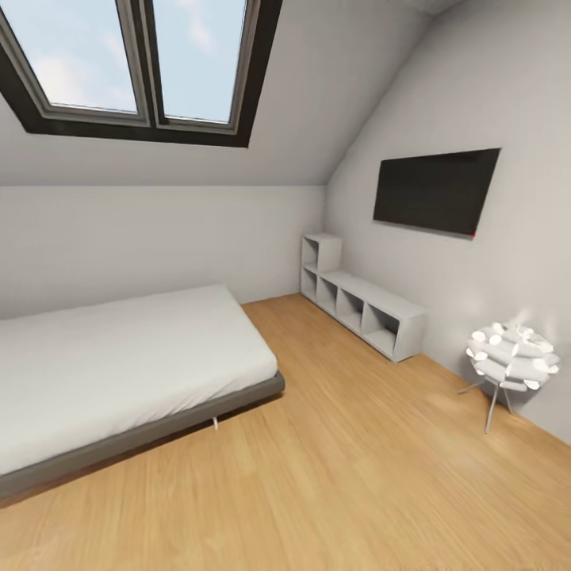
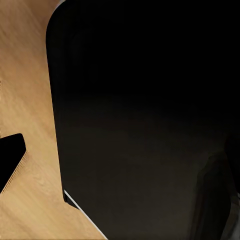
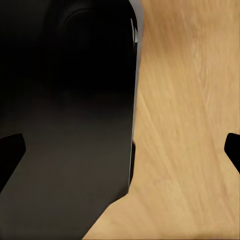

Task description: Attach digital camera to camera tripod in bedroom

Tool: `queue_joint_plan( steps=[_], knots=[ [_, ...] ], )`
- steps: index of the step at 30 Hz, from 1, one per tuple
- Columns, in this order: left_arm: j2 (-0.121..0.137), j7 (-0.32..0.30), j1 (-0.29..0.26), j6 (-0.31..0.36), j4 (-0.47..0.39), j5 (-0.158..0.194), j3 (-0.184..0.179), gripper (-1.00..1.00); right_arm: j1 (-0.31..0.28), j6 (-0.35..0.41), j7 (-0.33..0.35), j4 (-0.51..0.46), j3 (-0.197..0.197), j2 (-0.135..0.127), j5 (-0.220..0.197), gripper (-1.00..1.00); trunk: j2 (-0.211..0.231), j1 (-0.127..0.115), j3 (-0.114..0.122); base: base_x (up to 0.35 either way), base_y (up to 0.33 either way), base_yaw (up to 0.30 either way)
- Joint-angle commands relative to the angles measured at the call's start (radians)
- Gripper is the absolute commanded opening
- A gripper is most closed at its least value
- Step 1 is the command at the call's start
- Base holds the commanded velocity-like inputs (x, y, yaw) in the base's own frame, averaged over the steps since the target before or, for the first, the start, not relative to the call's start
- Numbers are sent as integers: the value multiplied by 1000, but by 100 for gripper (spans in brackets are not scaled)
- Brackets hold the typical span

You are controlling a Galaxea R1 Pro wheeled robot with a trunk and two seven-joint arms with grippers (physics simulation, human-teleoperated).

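Observation:
I am looking into the bedroom, with its light wood plank floor (image 1: 357,476) and pale grey walls. The digital camera and the camera tripod are out of view. In the right wrist view my right gripper (image 3: 120,150) is open, its two black fingertips (image 3: 10,150) far apart at the picture's edges, over the robot's dark body (image 3: 65,100) and the floor. In the left wrist view one black fingertip (image 2: 10,160) of my left gripper (image 2: 117,170) stands wide to the side over the floor, and the other is lost against the dark body (image 2: 150,100). Nothing is held.
A grey bed (image 1: 119,373) with a white mattress takes up the left. White cube shelving (image 1: 361,305) runs along the right wall under a black wall screen (image 1: 436,190). A white petal lamp (image 1: 511,357) on thin legs stands at the right. A skylight (image 1: 143,63) is overhead.

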Motion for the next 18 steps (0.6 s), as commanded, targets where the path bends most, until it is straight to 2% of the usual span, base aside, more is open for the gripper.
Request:
queue_joint_plan(
  steps=[1,18],
  knots=[
    [0,0,1,0,-2,0,0,100,0,0,0,0,3,0,1,100,0,0,-1,0,0,-279],
    [0,0,1,0,-2,0,0,100,0,0,0,0,3,0,1,100,0,0,-1,0,0,-279]
  ],
)
